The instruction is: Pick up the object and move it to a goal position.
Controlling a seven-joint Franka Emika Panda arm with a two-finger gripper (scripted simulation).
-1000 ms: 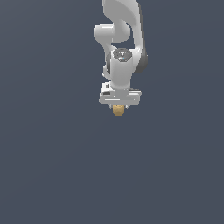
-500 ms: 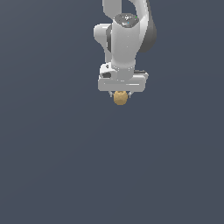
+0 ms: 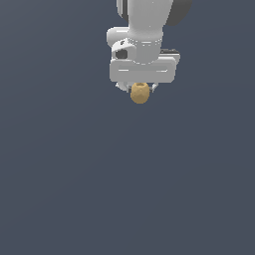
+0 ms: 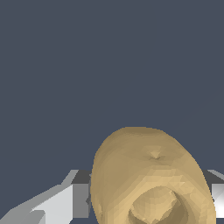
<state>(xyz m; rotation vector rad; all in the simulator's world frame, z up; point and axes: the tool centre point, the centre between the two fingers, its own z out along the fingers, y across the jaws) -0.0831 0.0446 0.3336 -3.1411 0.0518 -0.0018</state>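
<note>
The object [image 3: 140,93] is a small tan-brown egg-shaped lump hanging under the white arm in the exterior view. My gripper [image 3: 140,89] is shut on it, with the fingers mostly hidden behind the lump and the hand body. Up close in the wrist view, the object [image 4: 148,175] fills the space between the two white fingers [image 4: 65,203], its darker dimple turned toward the camera. It is held in the air, with nothing but flat grey surface beneath and around it.
A plain dark grey surface [image 3: 127,189] fills both views. The white arm [image 3: 144,30] comes down from the exterior view's upper edge.
The arm with the held object has risen and come nearer to the exterior camera, so hand and lump look larger. The grip has stayed shut.
</note>
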